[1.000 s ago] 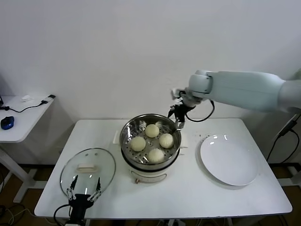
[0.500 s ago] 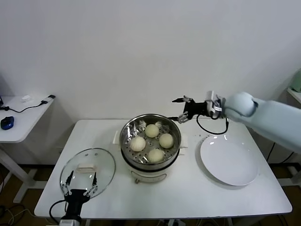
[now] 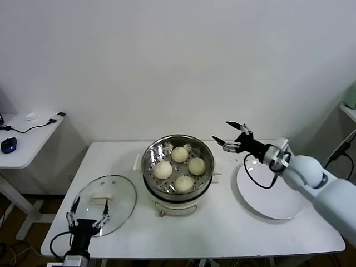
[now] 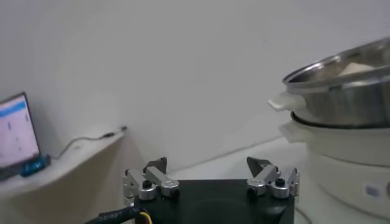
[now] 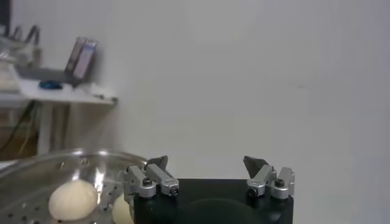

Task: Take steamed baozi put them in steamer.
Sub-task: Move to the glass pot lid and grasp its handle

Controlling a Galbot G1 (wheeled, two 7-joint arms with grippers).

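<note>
Several cream-white steamed baozi (image 3: 179, 154) lie on the perforated tray inside the steel steamer (image 3: 152, 172) at the table's middle. Two baozi (image 5: 72, 199) show in the right wrist view, inside the steamer's rim (image 5: 36, 163). My right gripper (image 3: 230, 136) is open and empty, in the air to the right of the steamer and above the white plate's far edge. My left gripper (image 3: 87, 212) is open and empty, low at the table's front left, over the glass lid. The steamer (image 4: 341, 97) also shows in the left wrist view.
A round glass lid (image 3: 105, 203) lies flat at the front left of the white table (image 3: 233, 228). An empty white plate (image 3: 275, 192) lies at the right. A side table (image 3: 25, 139) with a cable and a dark object stands at far left.
My right arm has drawn back from the steamer's far rim to the right and higher, now over the plate's edge. My left gripper has risen slightly and to the left.
</note>
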